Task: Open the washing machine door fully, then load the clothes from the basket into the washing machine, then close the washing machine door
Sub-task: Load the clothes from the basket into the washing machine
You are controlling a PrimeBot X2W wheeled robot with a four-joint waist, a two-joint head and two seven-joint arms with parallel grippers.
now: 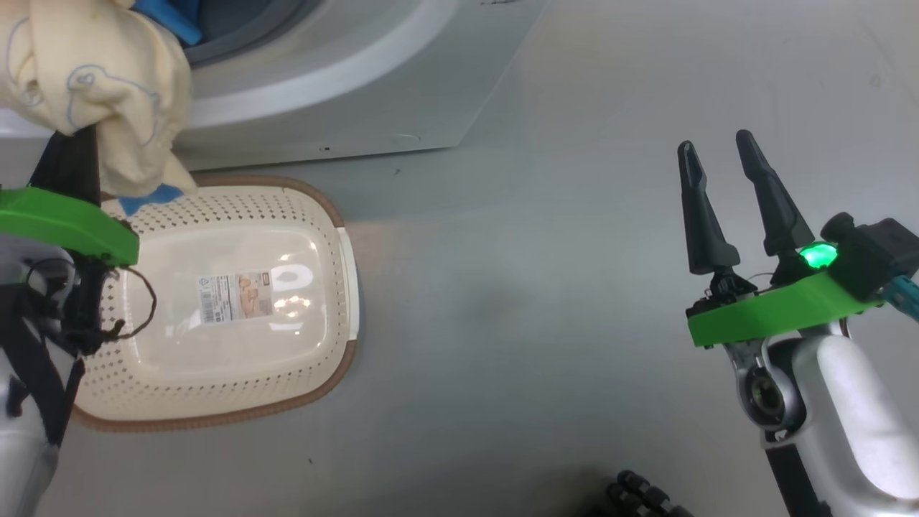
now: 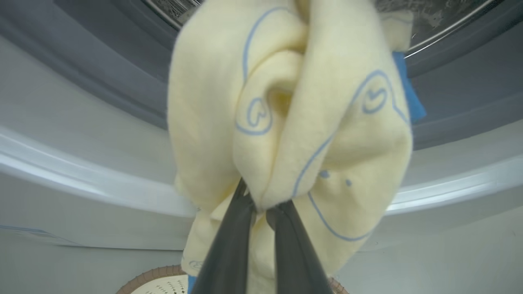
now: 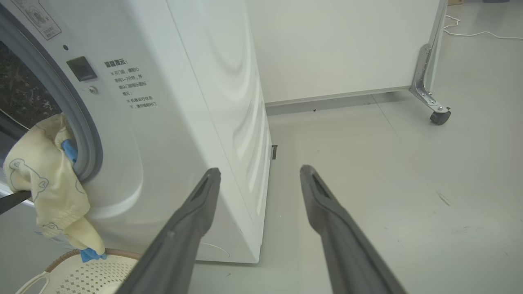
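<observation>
Presently, the washer (image 3: 184, 102) is cut off at the frame edges. Its lower front and one corner are seen from the head, and its top is lost in the right wrist view. The drum (image 2: 429, 16) is seen as a narrow steel strip at the top of the left wrist view, the rest being masked by the garment (image 2: 286, 122). The grey gasket (image 3: 88, 134) is partly covered by the same garment. A blue patch (image 1: 169, 18) is seen within the opening at the top edge of the head view. It cannot be determined whether it belongs to the held garment. The near-left part of the basket (image 1: 237, 208) is hidden behind the left arm (image 1: 25, 431). The label (image 1: 237, 296) on its bottom is visible, but the print is not legible.

The left pincer (image 2: 261, 208) is closed on a fold of the garment, with cloth pinched between the nearly meeting fingertips. The garment is held bunched in front of the washer opening, its upper part against the gasket. Its lower blue tip hangs at the far rim of the basket; contact with the rim cannot be confirmed. The basket is set on the floor (image 1: 538, 287), just in front of the washer.

The right pincer (image 1: 711, 140) is open, fingers spread, with nothing held or touched. It is positioned above the floor, well apart from the basket.
</observation>
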